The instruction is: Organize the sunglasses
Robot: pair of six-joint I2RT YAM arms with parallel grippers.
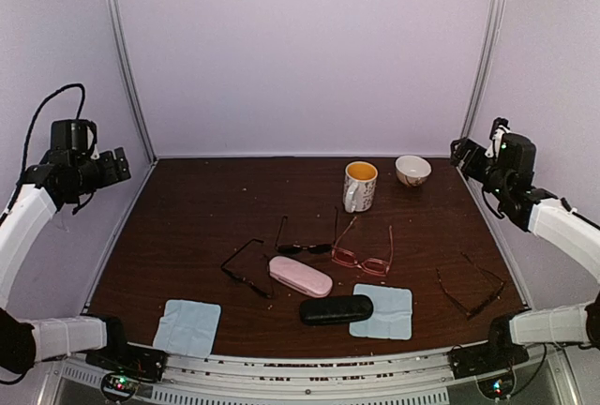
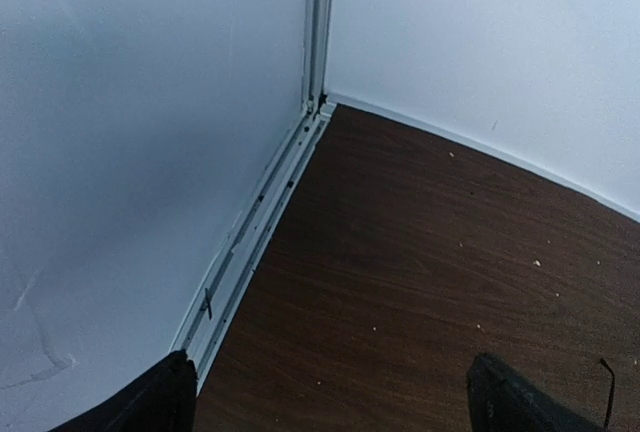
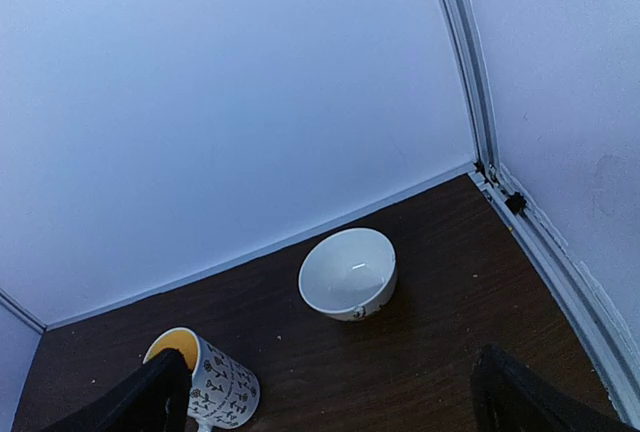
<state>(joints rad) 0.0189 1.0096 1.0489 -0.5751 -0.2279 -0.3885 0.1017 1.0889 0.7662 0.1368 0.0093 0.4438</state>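
Only the top view is taking in the near half of the table, where all the sunglasses are lying; the left wrist camera is catching just the tip of one pair's arm, and the right one is catching none of them. The left wrist view is showing brown tabletop meeting the far-left corner of the white walls, and the right wrist view is picking up the mug and the bowl near the back wall. Both claws are hanging raised at the table's sides, well apart from the glasses. The left gripper is spreading its fingers wide with nothing between them, and the right gripper is likewise released and touching nothing. Counting from the near edge, two light-blue cloths are lying flat, and one black case is sitting between them with its right end on the right-hand cloth. One pink case is lying just behind. Four pairs are forming a loose row. The thin black-framed pair is lying just left of the pink case, and the black dark-lensed pair is lying behind it. The pink-red pair is lying to the case's right, and the dark thin-framed pair is lying alone near the right edge. Farthest back, one mug and one bowl are standing upright.
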